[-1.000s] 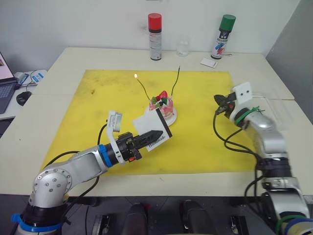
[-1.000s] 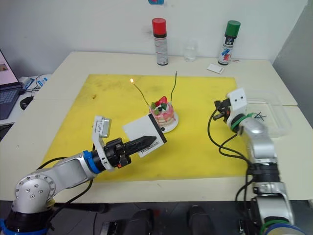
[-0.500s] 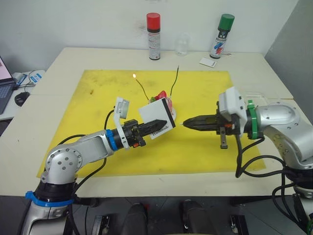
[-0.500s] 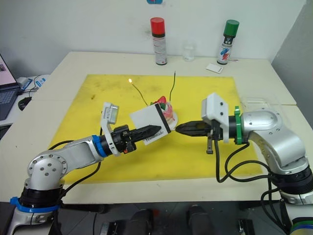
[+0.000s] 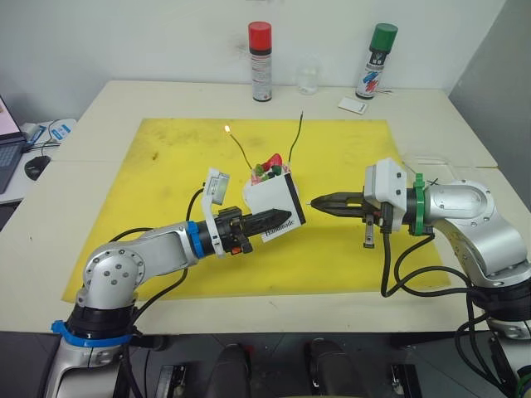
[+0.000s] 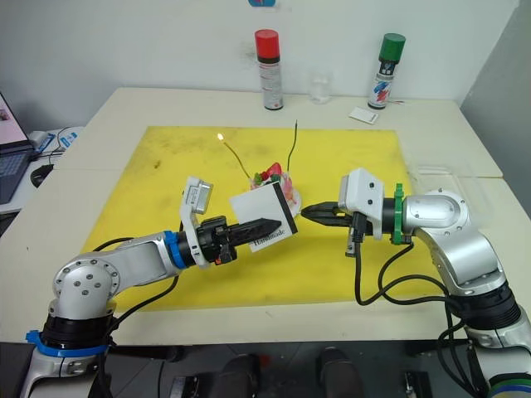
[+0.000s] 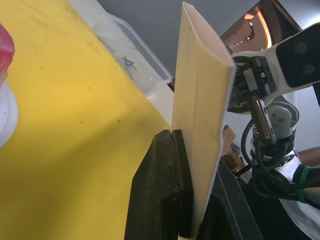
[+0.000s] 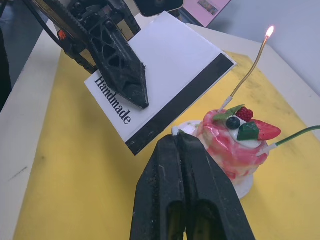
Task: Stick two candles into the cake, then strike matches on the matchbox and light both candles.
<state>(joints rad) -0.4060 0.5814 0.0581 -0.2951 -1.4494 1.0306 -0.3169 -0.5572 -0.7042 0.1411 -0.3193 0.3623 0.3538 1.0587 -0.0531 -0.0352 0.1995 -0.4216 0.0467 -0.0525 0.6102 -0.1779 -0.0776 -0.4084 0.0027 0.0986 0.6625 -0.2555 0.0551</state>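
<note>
Head views: one candle lit, second match about to strike.
Left gripper clamps matchbox upright before cake; right gripper pinched shut, pointing at it. Right wrist: match tip just beside the black strip, which runs diagonally. Lit candle, unlit candle beyond.

Left arm reaches forward and inward, low, forearm angled toward centre. Left end effector clamped — fingers pressed flat on either face of the matchbox, holding it upright and tilted. Right arm bent at the elbow, forearm level, pointing inward at the left one. Right end effector closed — fingers together on a match, tips just beside the matchbox's black strip.
</note>
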